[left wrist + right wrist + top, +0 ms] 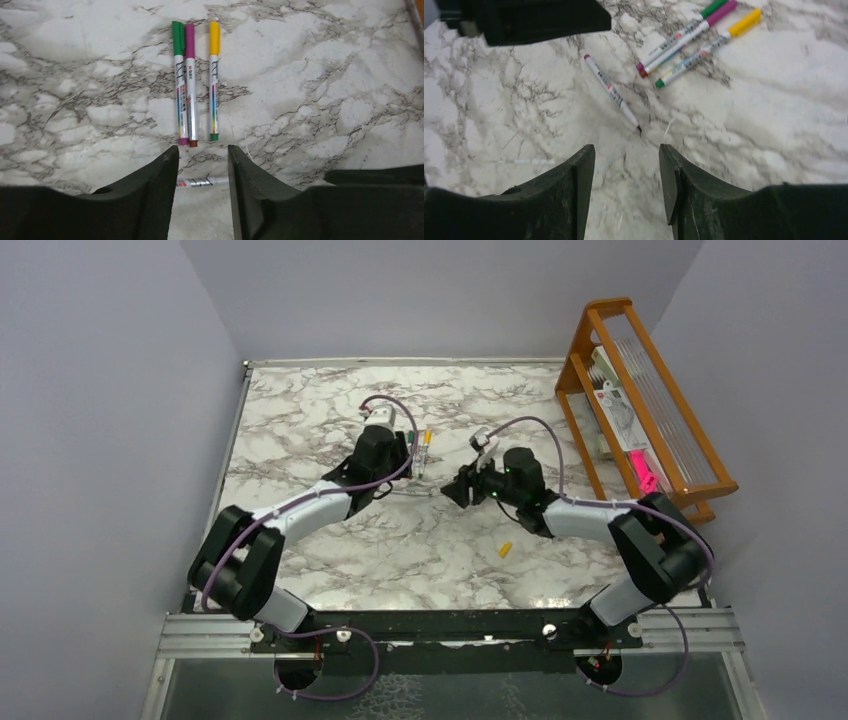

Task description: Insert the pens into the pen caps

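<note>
Three capped pens lie side by side in the left wrist view, with a green cap point(178, 37), a magenta cap point(189, 35) and a yellow cap point(214, 37). They also show in the top view point(425, 452) and the right wrist view point(689, 37). One uncapped pen point(611, 92) lies alone on the marble. My left gripper point(202, 150) is open and well above the table, not around that uncapped pen point(202, 182). My right gripper point(626, 147) is open and empty, just short of the pen's tip. A loose yellow-orange cap point(506, 549) lies near the right arm.
An orange wooden rack point(640, 410) with papers stands at the right edge of the marble table point(320, 410). The two grippers, left point(405, 478) and right point(455, 490), face each other closely at mid-table. The left gripper's black body point(524, 20) fills the right wrist view's top left.
</note>
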